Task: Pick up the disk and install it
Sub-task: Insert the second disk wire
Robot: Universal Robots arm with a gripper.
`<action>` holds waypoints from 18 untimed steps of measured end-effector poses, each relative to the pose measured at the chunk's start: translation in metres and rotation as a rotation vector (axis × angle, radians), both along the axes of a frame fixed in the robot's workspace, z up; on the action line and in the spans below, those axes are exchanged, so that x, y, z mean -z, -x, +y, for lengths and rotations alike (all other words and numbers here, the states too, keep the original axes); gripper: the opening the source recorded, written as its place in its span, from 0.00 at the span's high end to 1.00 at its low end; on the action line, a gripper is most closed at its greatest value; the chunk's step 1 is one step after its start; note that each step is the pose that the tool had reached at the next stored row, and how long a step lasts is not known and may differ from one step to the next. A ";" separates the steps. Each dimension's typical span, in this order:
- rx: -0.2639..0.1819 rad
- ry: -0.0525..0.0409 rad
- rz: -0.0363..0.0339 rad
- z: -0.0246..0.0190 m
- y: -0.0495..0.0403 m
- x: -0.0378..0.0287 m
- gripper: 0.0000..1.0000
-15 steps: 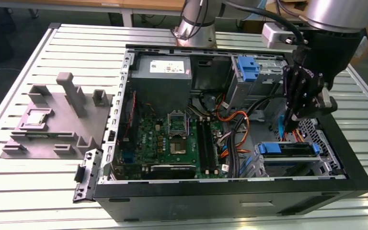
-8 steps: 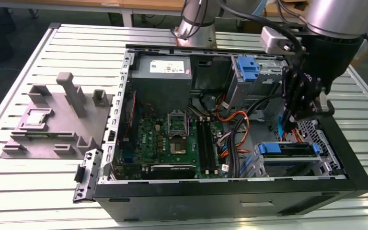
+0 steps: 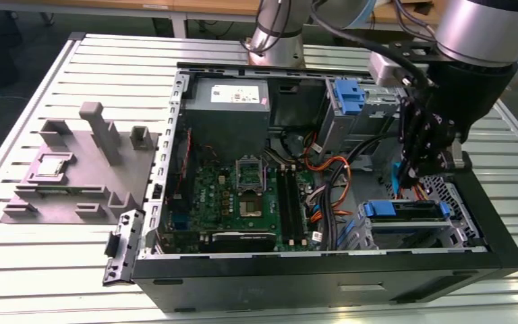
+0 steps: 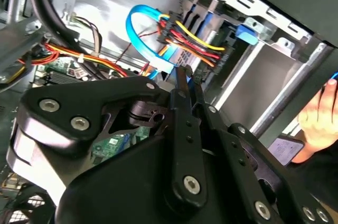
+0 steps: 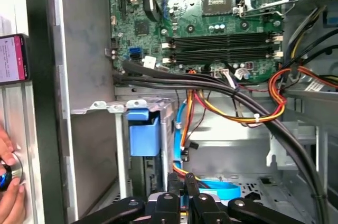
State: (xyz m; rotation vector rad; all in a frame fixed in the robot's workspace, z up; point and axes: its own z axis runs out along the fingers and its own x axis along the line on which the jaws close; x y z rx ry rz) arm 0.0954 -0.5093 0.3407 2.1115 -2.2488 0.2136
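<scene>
1. Exterior view: an open computer case (image 3: 331, 270) lies on the slatted table (image 3: 52, 263).
2. Inside it, the pincer (image 3: 418, 177) hangs clenched, holding a thin cable.
3. Just below sits the disk (image 3: 405, 210), blue-framed, in its bay.

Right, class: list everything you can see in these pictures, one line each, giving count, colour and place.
computer case: one, black, open, on the table
table: one, silver, slatted
motherboard: one, green, inside the case
power supply: one, grey with white sticker, far end of the case
disk: one, blue-framed, in the bay at the exterior view's right
bracket: one, blue, upright, far side of the case
cables: a bundle, orange, yellow, red and black, inside the case
fixture block: one, grey, exterior view's left of the case
phone: one, beside the case
gripper: one, black, shut, over the disk's bay
person's hand: one, outside the case wall
</scene>
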 end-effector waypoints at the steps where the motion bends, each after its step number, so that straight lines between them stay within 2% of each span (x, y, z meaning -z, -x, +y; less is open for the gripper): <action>1: 0.000 -0.0003 -0.0029 -0.0016 0.0002 0.0001 0.84; 3: -0.001 -0.0015 -0.0088 -0.0045 0.0006 0.0002 0.84; 5: -0.001 -0.0027 -0.0132 -0.0056 0.0016 0.0004 0.84; 8: -0.002 -0.0049 -0.0149 -0.0070 0.0023 0.0007 0.84; 11: -0.002 -0.0127 -0.0171 -0.0120 0.0029 0.0015 0.84; 12: -0.002 -0.0193 -0.0182 -0.0131 0.0032 0.0018 0.84; 13: -0.002 -0.0306 -0.0192 -0.0139 0.0034 0.0019 0.84; 16: -0.002 -0.0820 -0.0208 -0.0163 0.0038 0.0021 0.84; 17: -0.002 -0.0863 -0.0212 -0.0180 0.0039 0.0021 0.84; 18: -0.002 -0.0865 -0.0215 -0.0198 0.0041 0.0020 0.84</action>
